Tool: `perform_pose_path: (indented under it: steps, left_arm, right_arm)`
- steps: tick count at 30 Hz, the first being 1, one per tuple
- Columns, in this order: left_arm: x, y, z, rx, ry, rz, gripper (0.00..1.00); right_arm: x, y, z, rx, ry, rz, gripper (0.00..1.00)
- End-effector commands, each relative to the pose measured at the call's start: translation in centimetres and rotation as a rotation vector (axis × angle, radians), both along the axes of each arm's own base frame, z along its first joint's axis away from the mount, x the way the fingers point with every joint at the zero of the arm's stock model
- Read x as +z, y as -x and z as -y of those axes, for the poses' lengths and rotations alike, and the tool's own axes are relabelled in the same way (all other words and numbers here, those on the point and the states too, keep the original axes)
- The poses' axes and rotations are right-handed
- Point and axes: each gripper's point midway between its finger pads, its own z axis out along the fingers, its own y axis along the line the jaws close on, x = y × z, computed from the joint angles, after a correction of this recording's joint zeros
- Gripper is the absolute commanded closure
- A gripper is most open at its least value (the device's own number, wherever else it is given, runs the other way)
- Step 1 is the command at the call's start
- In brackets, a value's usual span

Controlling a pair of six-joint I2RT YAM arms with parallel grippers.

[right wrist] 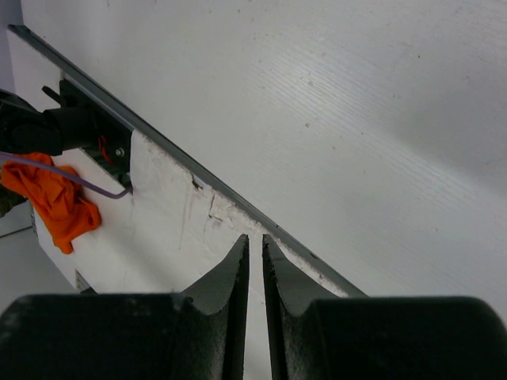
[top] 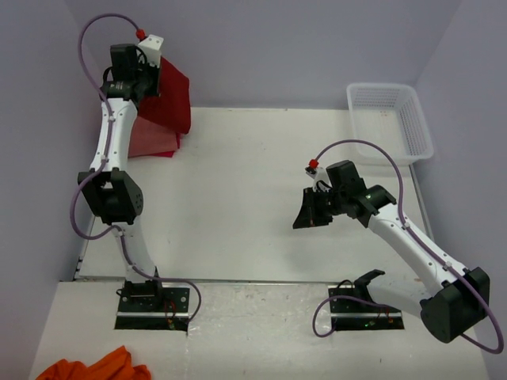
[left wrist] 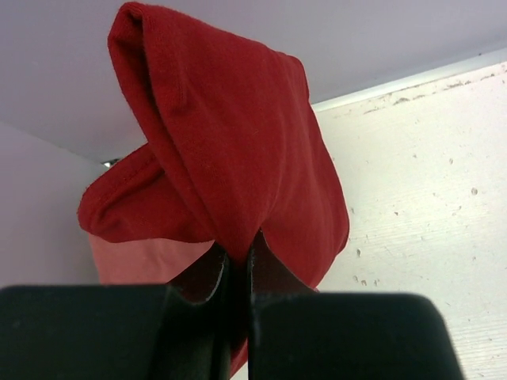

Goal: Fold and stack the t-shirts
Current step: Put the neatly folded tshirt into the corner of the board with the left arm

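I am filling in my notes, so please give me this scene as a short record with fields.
left jaws: shut on red soft cloth t-shirt, held up at far left corner
beneath it: salmon-pink folded cloth t-shirt on white table
right jaws: almost shut, empty, above table
white plastic mesh basket: far right corner
orange crumpled cloth: near left edge

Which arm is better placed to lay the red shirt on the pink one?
Left. The left gripper is shut on the red t-shirt, which hangs above the pink t-shirt at the far-left corner. The right gripper holds nothing, over the table well across from them.
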Motion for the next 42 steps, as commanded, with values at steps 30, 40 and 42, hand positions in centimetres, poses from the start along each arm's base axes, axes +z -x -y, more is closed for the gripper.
perform_pose_path:
  steps: [30,40,42]
  left_arm:
    - [-6.8,-1.7,-11.1,0.124,-0.089,-0.077,1.00]
    - [-14.8,-2.4,-17.4,0.252,-0.181,-0.094,1.00]
    - [-15.4,-2.5,-19.4,0.315,-0.209,-0.106,1.00]
  right_arm:
    - [1.9,0.1,0.5,0.013,0.039,0.007,0.87]
    - [2.1,-1.2,-0.1,0.032,0.084,-0.058,0.88]
    - [1.9,-1.4,0.0,0.036,0.098,-0.065,0.88]
